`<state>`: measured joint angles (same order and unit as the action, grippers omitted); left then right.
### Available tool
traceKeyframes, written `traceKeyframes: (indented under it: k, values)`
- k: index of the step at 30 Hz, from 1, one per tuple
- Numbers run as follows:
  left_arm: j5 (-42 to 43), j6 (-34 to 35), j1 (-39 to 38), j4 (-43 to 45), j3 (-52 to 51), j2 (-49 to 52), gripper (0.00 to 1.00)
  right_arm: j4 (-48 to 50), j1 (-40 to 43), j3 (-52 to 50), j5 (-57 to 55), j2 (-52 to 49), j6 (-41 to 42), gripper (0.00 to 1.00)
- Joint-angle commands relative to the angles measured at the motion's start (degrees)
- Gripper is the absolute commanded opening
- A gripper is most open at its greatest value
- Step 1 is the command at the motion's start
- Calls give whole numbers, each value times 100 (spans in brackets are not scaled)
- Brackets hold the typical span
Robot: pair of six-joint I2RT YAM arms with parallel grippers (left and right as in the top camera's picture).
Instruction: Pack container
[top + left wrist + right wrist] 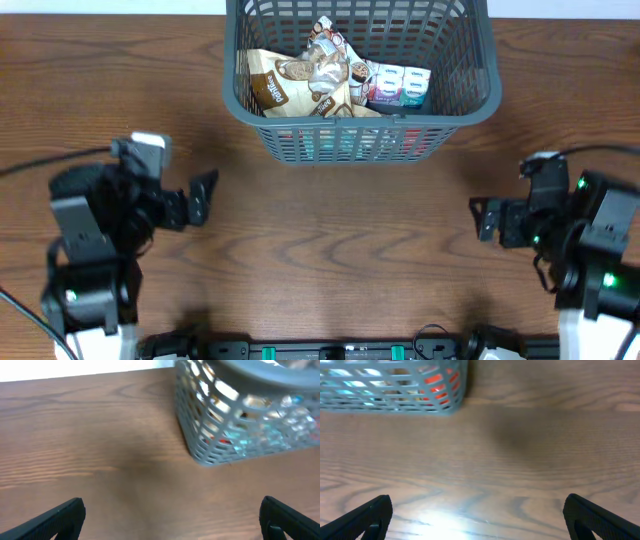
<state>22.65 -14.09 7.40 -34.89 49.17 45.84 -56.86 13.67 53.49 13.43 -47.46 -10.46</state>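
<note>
You are looking down on a wooden table [330,250] with the container [350,140], a dark grey lattice basket, at the far edge in the middle, well apart from both arms.

Inside it lie several snack packets: a brown packet [270,85] on the left, a crinkled brown-and-white packet [325,60] leaning over the middle, and a white-and-blue packet [398,85] on the right. Red and teal wrappers show through the front mesh lower down; what they are cannot be told.

Your left gripper [200,197] hangs over bare wood at the near left, pointing inward. In its wrist view the left gripper's [170,525] two black fingers sit at opposite bottom corners of the picture, spread wide with nothing between them, and the basket's near corner [235,435] is ahead and to the right.

Your right gripper [485,218] mirrors it at the near right. Its wrist view shows the right gripper [480,520] equally splayed and empty, with the basket's wall [390,395] ahead at upper left.

No loose packet shows on the table in any view. Judging from that, the packing looks finished or nearly so, with both arms parked clear of the basket. If anything remains, it lies outside these pictures, so your next move calls for finding it first; otherwise simply keep both arms away from the basket walls.
</note>
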Motion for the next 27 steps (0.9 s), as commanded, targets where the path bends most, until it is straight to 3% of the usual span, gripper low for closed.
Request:
traceKeyframes:
  k: [1, 10, 27]
  values:
    - [72, -149, -221, 188, -420, -229, 99, 98, -319, -343, -404, 470, 627, 99]
    - [-149, -149, -625, 162, -533, -197, 99, 240, -1071, -822, -1091, 1311, 1213, 99]
    - [-146, -149, -625, 151, -533, 24, 98, 175, -1102, -826, -1132, 1296, 1213, 99]
